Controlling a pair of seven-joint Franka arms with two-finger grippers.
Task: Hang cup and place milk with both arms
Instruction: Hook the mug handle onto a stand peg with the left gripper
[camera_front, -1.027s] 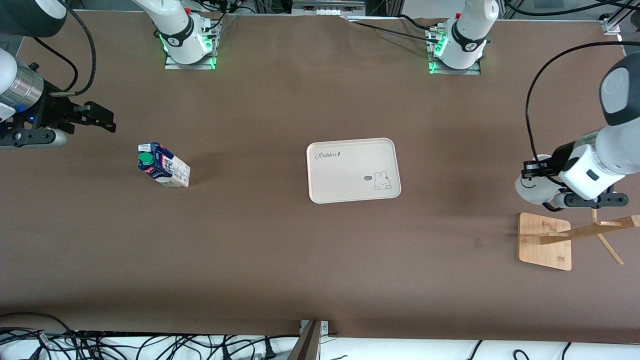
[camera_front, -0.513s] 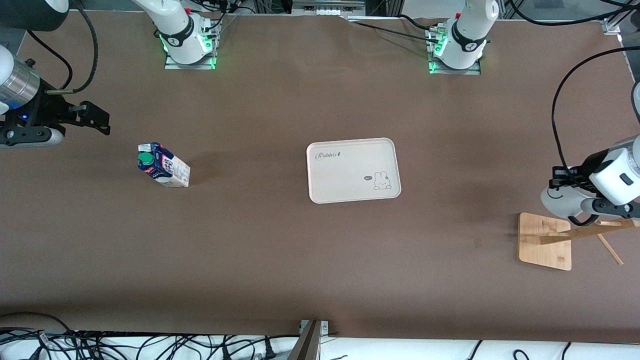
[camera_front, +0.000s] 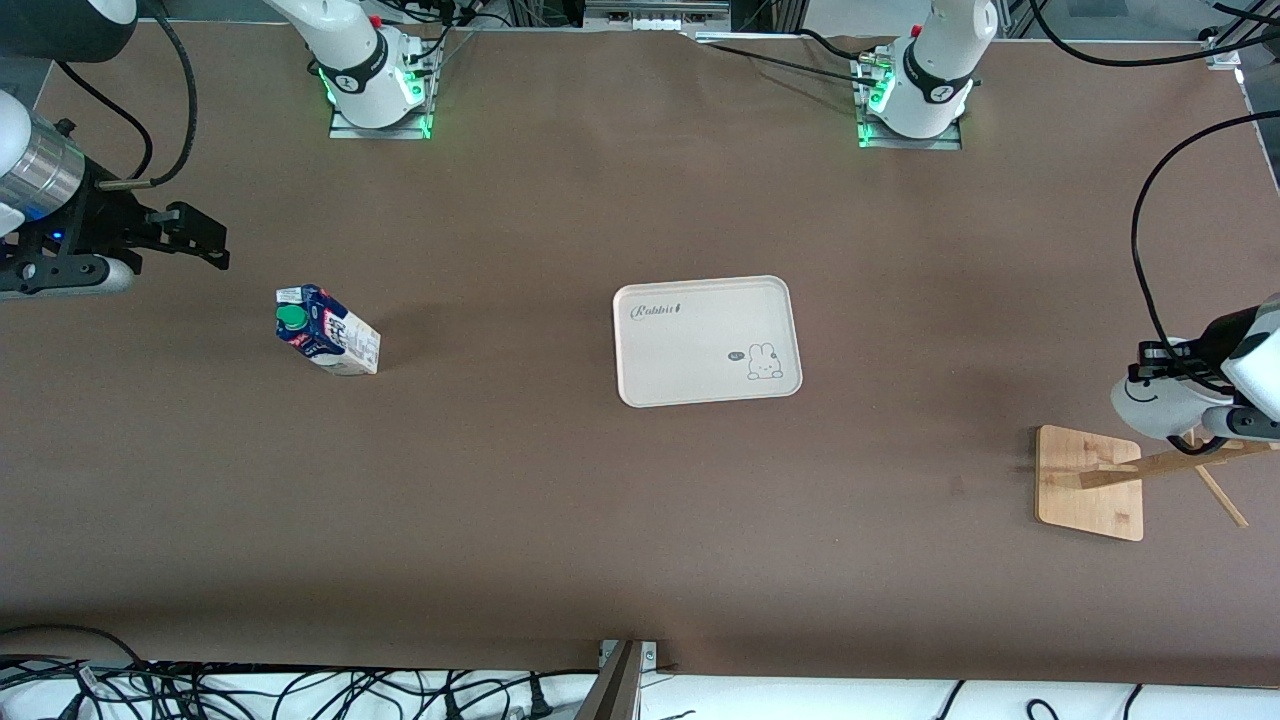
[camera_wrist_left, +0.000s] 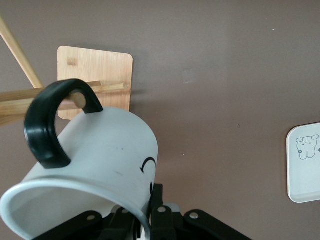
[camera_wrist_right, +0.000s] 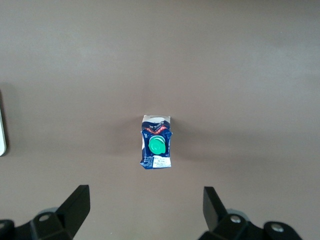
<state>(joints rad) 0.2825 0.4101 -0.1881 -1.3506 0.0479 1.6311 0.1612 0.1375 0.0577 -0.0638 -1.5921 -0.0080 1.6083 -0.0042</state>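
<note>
Left gripper (camera_wrist_left: 145, 220): clamped on the cup (camera_front: 1155, 405), carried farther toward the table end, handle seemingly at the wooden rack (camera_front: 1090, 483) peg.
Right gripper (camera_wrist_right: 145, 212): spread wide over the table, above the upright milk (camera_front: 325, 342); barely shifted.

Robot lab: bolted arm bases (camera_front: 375, 95), cables (camera_front: 300, 690).

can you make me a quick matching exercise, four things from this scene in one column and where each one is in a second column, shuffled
Things:
1. cup
2. milk
3. tray
4. right gripper

Places or states:
A. standing on the table toward the right arm's end
B. held in the left gripper beside the wooden rack, its black handle at a peg
C. fingers open, up in the air over the milk
D. lying in the middle of the table, nothing on it

Pairs: 1-B, 2-A, 3-D, 4-C
</note>
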